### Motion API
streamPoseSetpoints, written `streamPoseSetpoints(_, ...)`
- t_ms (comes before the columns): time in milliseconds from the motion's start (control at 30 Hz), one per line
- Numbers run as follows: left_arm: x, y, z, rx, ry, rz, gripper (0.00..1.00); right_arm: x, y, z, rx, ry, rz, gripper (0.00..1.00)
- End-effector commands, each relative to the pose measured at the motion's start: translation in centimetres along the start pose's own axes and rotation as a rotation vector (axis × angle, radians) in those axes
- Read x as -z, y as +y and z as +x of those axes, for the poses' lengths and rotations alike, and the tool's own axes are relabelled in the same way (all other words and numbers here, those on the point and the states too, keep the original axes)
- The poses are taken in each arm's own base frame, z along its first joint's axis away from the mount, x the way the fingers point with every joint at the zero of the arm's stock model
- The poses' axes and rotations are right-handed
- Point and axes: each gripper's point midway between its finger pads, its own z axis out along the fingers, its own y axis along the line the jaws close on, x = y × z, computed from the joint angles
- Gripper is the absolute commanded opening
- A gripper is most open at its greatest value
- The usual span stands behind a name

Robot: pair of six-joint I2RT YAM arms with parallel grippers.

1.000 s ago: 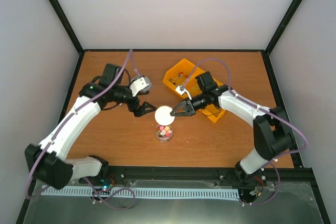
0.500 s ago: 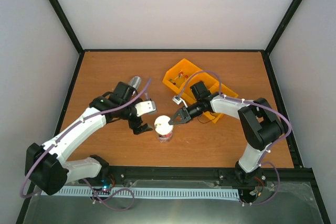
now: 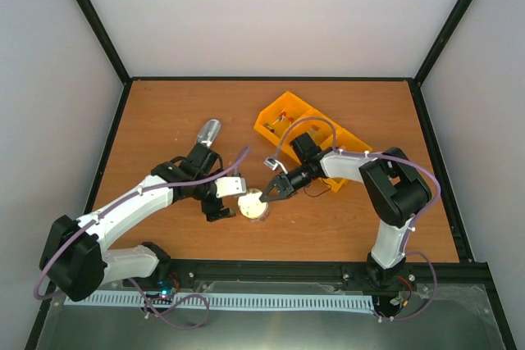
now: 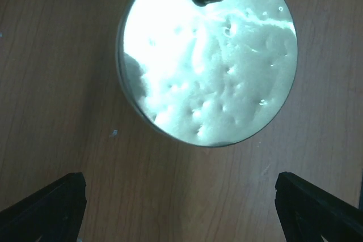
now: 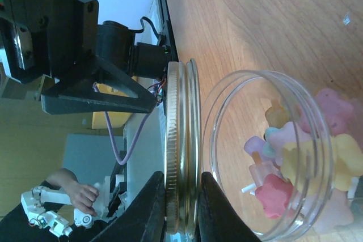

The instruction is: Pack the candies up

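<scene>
Moved down since a second ago, the gold lid (image 5: pixel 180 151) is pinched by its rim in the right pincer (image 5: pixel 180 208) above the candies (image 5: pixel 295 162) in the glass jar (image 5: pixel 227 100) on the desk (image 3: pixel 164 112), the left pincer (image 3: pixel 220 205) being spread alongside.

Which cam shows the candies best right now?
Right wrist: the candies show clearly through the open mouth of the jar, pink, yellow and red, with the lid just off its rim. Top external and left wrist both look down on the lid, which hides them.
</scene>
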Motion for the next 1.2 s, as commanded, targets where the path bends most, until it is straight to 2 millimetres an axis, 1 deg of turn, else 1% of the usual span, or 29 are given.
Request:
streamPoseSetpoints(0,-0.8,0.3,-0.6,-0.068,-0.011,-0.026,0.91,-0.3,0.2,-0.7,0.012,0.006,-0.020,0.09)
streamPoseSetpoints(133,-2.1,-0.2,-0.4,-0.086,0.023,-0.016,0.87,-0.2,0.1,-0.8,0.019,0.007,-0.012,0.10)
streamPoseSetpoints(233,-3.1,-0.4,-0.3,-0.086,0.051,-0.019,0.81,-0.3,0.0,-0.9,0.019,0.009,-0.007,0.10)
streamPoseSetpoints(300,-3.6,-0.1,-0.2,-0.072,0.066,-0.033,0.77,-0.3,-0.1,-0.9,0.020,0.012,-0.004,0.10)
streamPoseSetpoints(400,-4.1,0.2,0.0,-0.052,0.072,-0.047,0.73,-0.3,-0.3,-0.9,0.015,0.017,0.000,0.10)
streamPoseSetpoints(600,-3.7,0.1,-0.8,-0.037,0.026,-0.046,0.68,-0.4,-0.7,-1.0,0.012,0.020,0.019,0.11)
streamPoseSetpoints(700,-3.6,-0.1,-0.9,-0.037,0.017,-0.044,0.66,-0.3,-0.9,-1.1,0.010,0.017,0.032,0.12)
streamPoseSetpoints(867,-4.0,-0.6,-0.6,-0.017,0.011,-0.020,0.64,-0.3,-1.0,-1.2,0.011,0.014,0.038,0.13)
streamPoseSetpoints(1033,-4.1,-0.7,-0.6,0.005,-0.007,-0.025,0.62,-0.2,-1.0,-1.4,0.022,0.010,0.058,0.19)
streamPoseSetpoints(1167,-4.1,-0.6,-0.8,0.023,-0.014,-0.031,0.60,-0.1,-1.0,-1.7,0.034,0.006,0.079,0.27)
